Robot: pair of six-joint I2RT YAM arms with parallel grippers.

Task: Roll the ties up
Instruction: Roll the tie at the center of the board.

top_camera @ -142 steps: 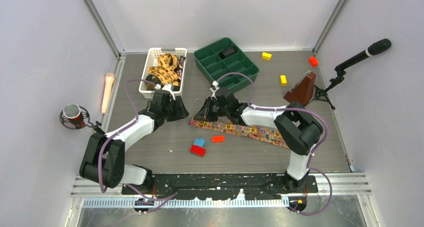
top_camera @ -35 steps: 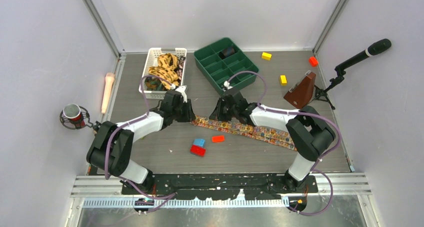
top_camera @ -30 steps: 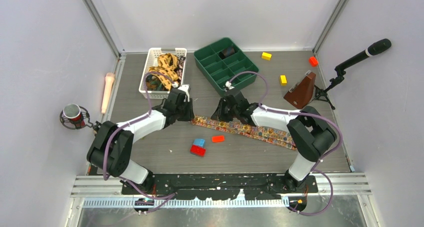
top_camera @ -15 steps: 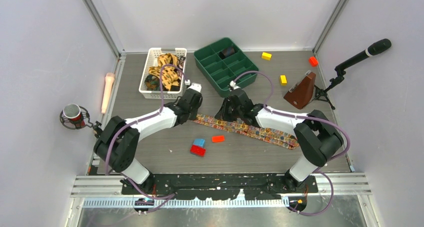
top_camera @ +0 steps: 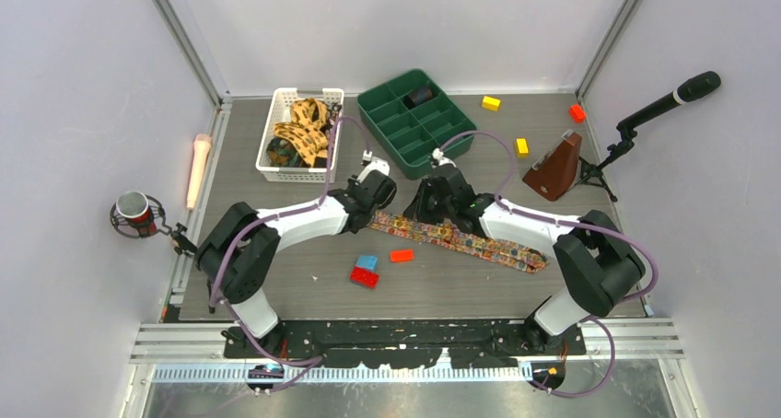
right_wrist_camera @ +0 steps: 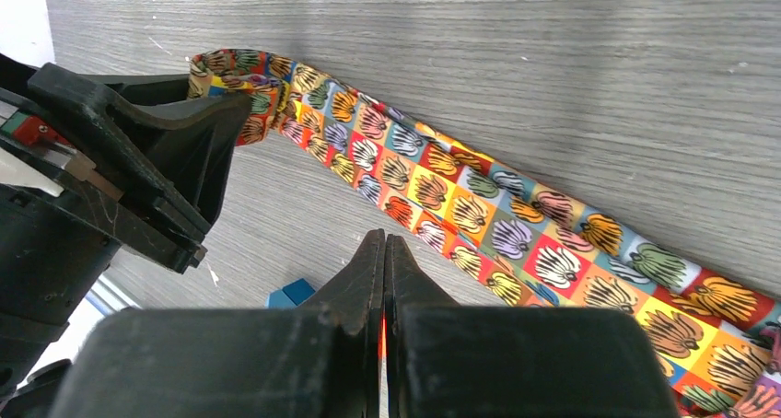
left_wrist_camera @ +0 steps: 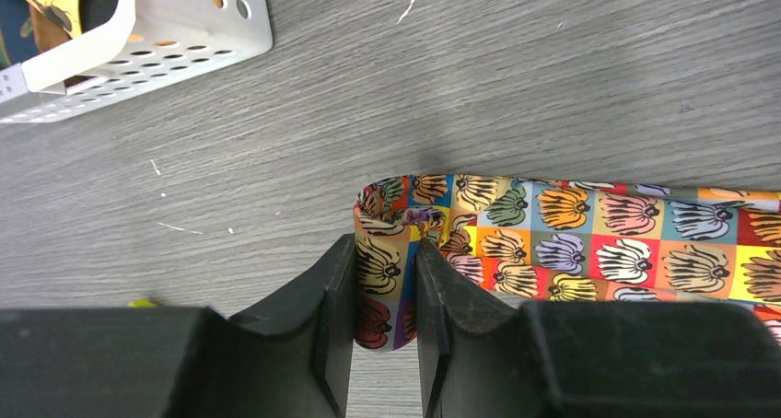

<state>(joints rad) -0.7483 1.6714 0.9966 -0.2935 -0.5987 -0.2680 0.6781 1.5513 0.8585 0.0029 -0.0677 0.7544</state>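
A long tie point(top_camera: 460, 239) with coloured squares lies flat across the table's middle; it also shows in the right wrist view point(right_wrist_camera: 479, 206). Its left end is curled up into a small roll point(left_wrist_camera: 391, 252). My left gripper point(left_wrist_camera: 385, 261) is shut on that roll, also in the top view point(top_camera: 375, 210). My right gripper point(right_wrist_camera: 384, 245) is shut and empty, its tips just above the table beside the tie's near edge, a little right of the left gripper point(top_camera: 422, 212). More ties point(top_camera: 299, 134), orange and dark, lie in the white basket point(top_camera: 276, 168).
A green divided tray point(top_camera: 419, 114) stands behind the grippers. Blue point(top_camera: 367, 262), red point(top_camera: 365, 277) and orange point(top_camera: 402, 255) blocks lie in front of the tie. Yellow blocks point(top_camera: 522, 146), a brown metronome point(top_camera: 553, 168) and a microphone stand point(top_camera: 663, 105) are at the right.
Both arms have moved right but most of the tie has stayed in place. The left gripper now pinches the tie's curled left end; the right gripper stays shut over the tie.
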